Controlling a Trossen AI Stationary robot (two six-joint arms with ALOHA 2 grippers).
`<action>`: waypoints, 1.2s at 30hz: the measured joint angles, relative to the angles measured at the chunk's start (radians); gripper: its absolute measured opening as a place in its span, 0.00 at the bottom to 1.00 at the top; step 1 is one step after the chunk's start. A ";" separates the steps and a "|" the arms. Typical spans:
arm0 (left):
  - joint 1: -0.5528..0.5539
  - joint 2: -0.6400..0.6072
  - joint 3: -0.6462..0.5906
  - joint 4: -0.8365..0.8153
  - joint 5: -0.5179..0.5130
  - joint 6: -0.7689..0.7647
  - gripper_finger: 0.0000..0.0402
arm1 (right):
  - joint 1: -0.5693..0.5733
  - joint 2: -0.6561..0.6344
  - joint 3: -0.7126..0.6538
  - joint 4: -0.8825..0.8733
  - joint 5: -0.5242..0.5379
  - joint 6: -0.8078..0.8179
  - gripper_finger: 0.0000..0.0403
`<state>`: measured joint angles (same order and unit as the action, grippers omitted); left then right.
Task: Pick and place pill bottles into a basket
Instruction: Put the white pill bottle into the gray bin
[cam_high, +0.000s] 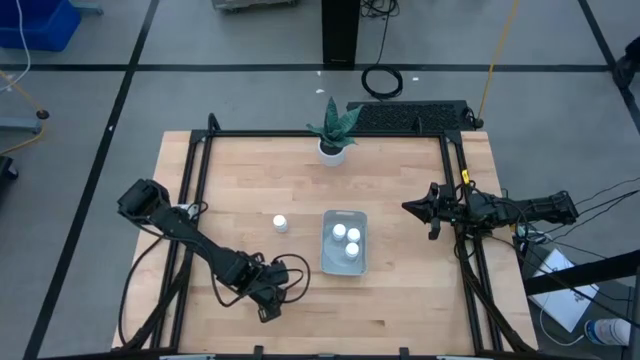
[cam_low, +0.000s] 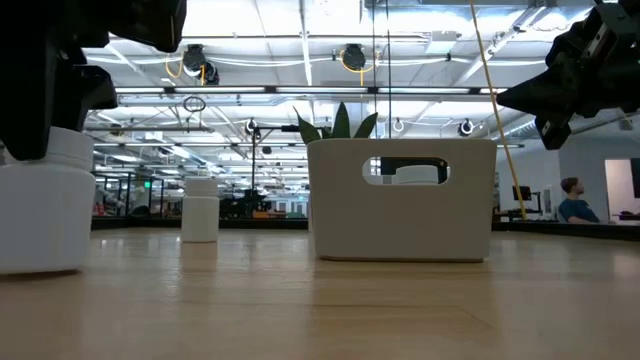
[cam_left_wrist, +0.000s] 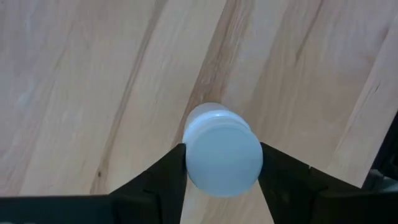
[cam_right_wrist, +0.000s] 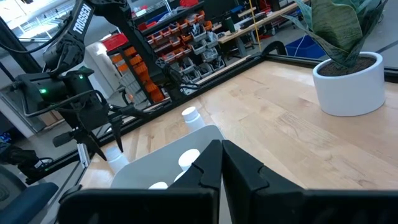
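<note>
White pill bottle (cam_left_wrist: 222, 149) sits upright between my left gripper (cam_high: 268, 301) jaws (pads touching its cap), at seven o'clock from the basket (cam_high: 345, 241); right gripper (cam_high: 424, 210) jaws closed, empty.

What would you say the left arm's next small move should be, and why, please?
Probably finish closing, then lift straight up. The left gripper straddles an upright pill bottle on the table, one finger on each side of its cap. The basket holds three bottles, so this one likely goes there next.
</note>
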<state>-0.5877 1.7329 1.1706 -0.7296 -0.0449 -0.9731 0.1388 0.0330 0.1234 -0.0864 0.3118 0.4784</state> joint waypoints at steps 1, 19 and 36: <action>0.000 0.000 0.000 0.003 -0.001 0.004 0.47 | 0.000 0.000 0.000 0.000 0.000 0.000 0.01; 0.071 -0.042 0.000 -0.002 0.059 0.001 0.44 | 0.000 0.000 0.000 0.000 0.000 0.000 0.01; 0.315 -0.289 0.110 -0.020 0.131 0.081 0.41 | 0.000 0.000 0.000 0.000 0.000 0.000 0.01</action>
<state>-0.2724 1.4441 1.2807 -0.7492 0.0865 -0.8917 0.1387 0.0330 0.1234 -0.0868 0.3115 0.4785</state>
